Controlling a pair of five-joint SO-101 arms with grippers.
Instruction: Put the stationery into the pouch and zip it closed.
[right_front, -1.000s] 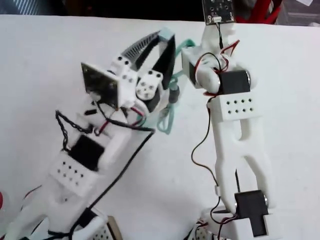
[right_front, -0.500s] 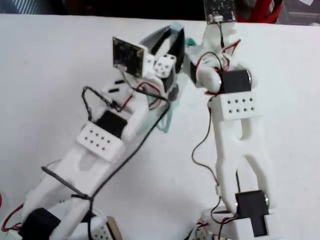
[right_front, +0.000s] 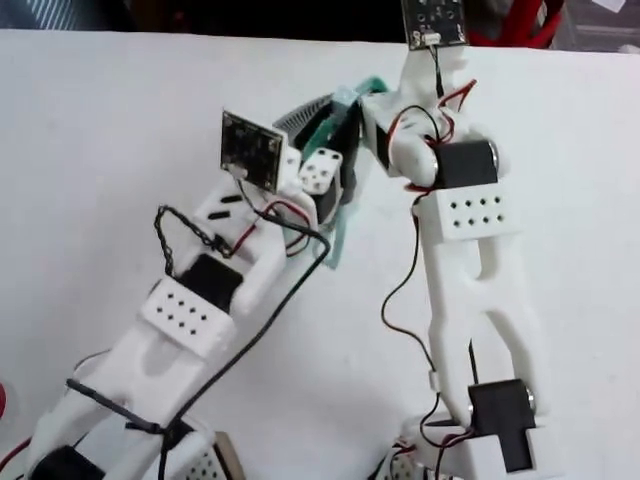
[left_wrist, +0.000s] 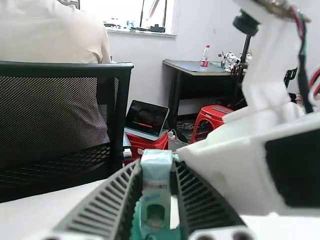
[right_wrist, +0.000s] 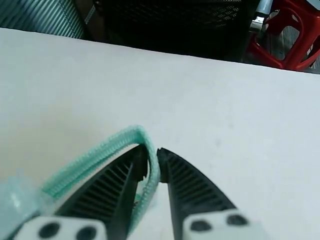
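The left pincer (left_wrist: 156, 169) grasps the pale-blue stationery (left_wrist: 155, 195) right at the pouch (right_front: 334, 238), which lies near the surface's (right_front: 110, 120) far edge, midway along. The right pincer (right_wrist: 152, 154) is clenched on the pouch's teal rim. That rim is best held taut and lifted, mouth wide, so the stationery drops inside and not onto the lip.

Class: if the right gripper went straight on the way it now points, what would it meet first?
The right gripper, shut on the edge of the pouch, faces bare table; the way looks free to its far edge, though depth is unclear.
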